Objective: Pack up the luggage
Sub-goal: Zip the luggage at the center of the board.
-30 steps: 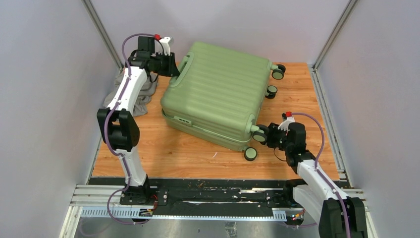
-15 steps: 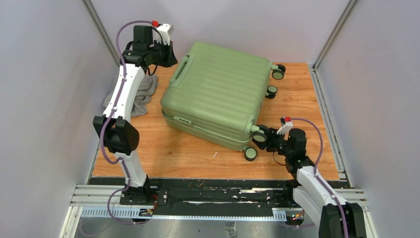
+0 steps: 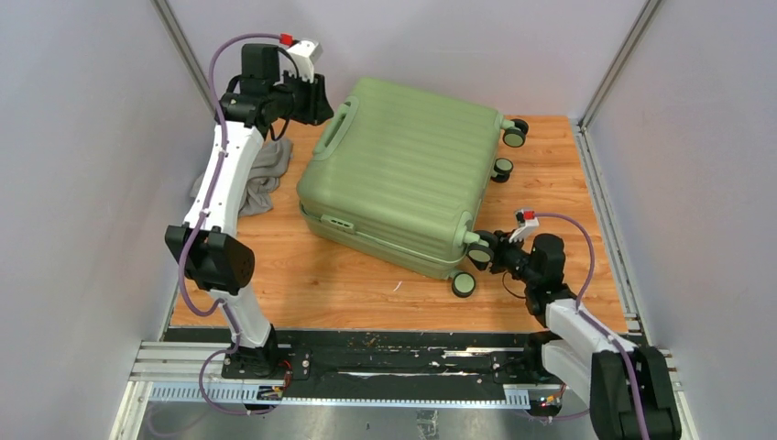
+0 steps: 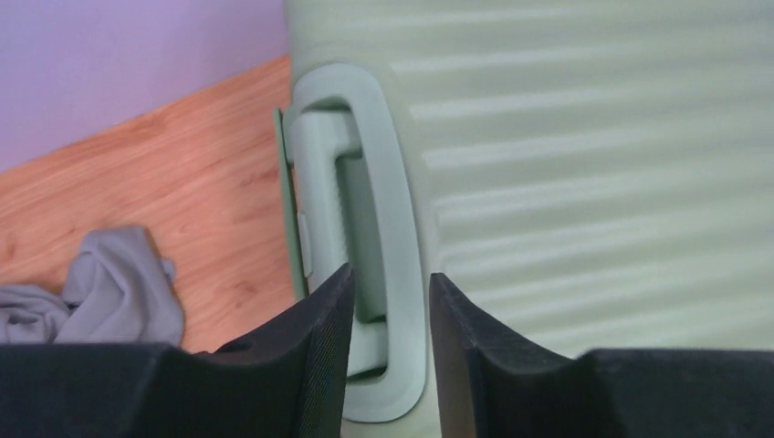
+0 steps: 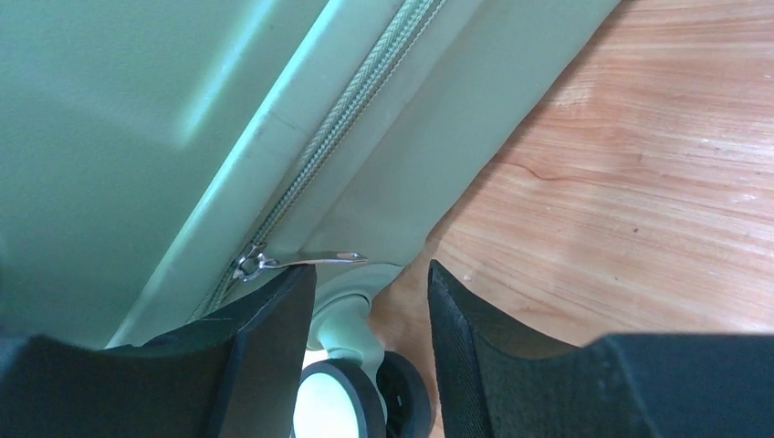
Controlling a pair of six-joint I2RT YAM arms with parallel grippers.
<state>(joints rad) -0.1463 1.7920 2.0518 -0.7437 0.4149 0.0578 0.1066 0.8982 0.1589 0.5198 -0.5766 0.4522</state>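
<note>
The luggage (image 3: pixel 403 174) is a closed light-green ribbed suitcase lying flat on the wooden table. My left gripper (image 3: pixel 316 99) hovers at its far-left end beside the green handle (image 3: pixel 336 126). In the left wrist view the jaws (image 4: pixel 388 301) stand open, and the handle (image 4: pixel 365 219) shows through the gap. My right gripper (image 3: pixel 495 252) is at the near-right corner by a wheel (image 3: pixel 480 251). It is open (image 5: pixel 372 283), with the wheel (image 5: pixel 347 397) between the fingers. The metal zipper pull (image 5: pixel 306 262) lies at the left fingertip.
A grey cloth (image 3: pixel 261 176) lies crumpled on the table left of the luggage and under the left arm; it also appears as the grey cloth (image 4: pixel 109 292) in the left wrist view. Other wheels (image 3: pixel 464 284) (image 3: pixel 514 136) stick out to the right. Purple walls enclose the table.
The left gripper has lifted and drawn back toward the rear wall, staying by the handle. The right arm has stayed at about the same height, with its gripper still at the near-right wheel.
</note>
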